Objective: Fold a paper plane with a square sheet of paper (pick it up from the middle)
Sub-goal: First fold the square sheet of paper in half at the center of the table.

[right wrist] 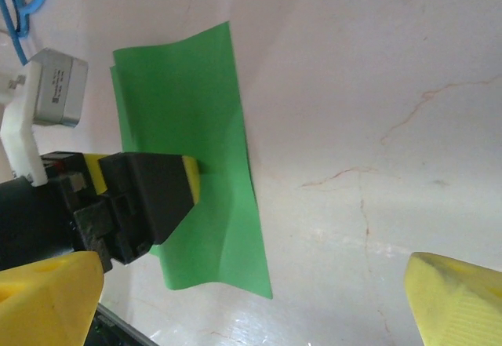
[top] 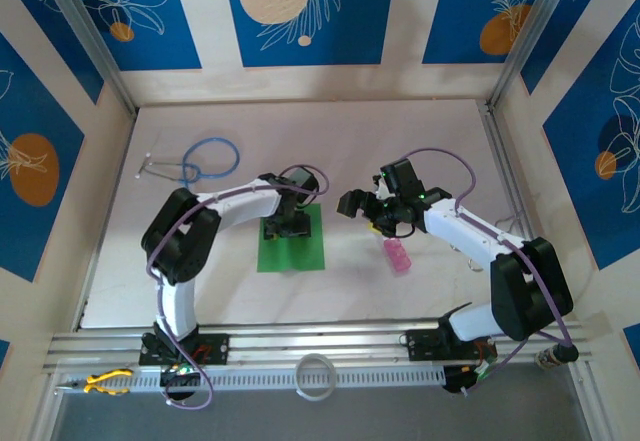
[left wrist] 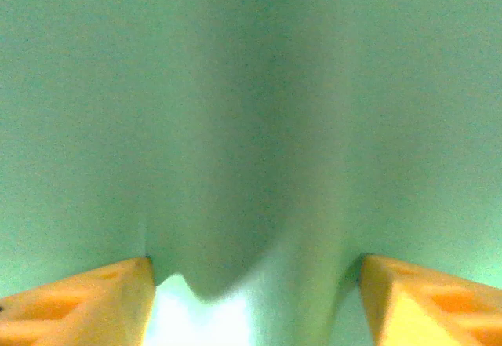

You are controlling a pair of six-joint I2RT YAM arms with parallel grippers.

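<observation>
The square sheet of paper (top: 311, 249) lies flat on the table just left of centre, bright green. My left gripper (top: 288, 227) stands tip-down on its middle. In the left wrist view the green paper (left wrist: 251, 87) fills the frame. It humps up in a soft ridge between the two orange fingertips of my left gripper (left wrist: 255, 283), which stand apart. In the right wrist view the paper (right wrist: 196, 87) buckles upward next to the left gripper's finger (right wrist: 190, 180). My right gripper (top: 368, 211) hovers open to the paper's right, holding nothing (right wrist: 255, 307).
A small pink box (top: 399, 256) lies right of the paper, under the right arm. A blue-tubed stethoscope (top: 205, 159) lies at the back left. A white ring (top: 316, 376) and yellow-handled pliers (top: 105, 382) rest on the front rail.
</observation>
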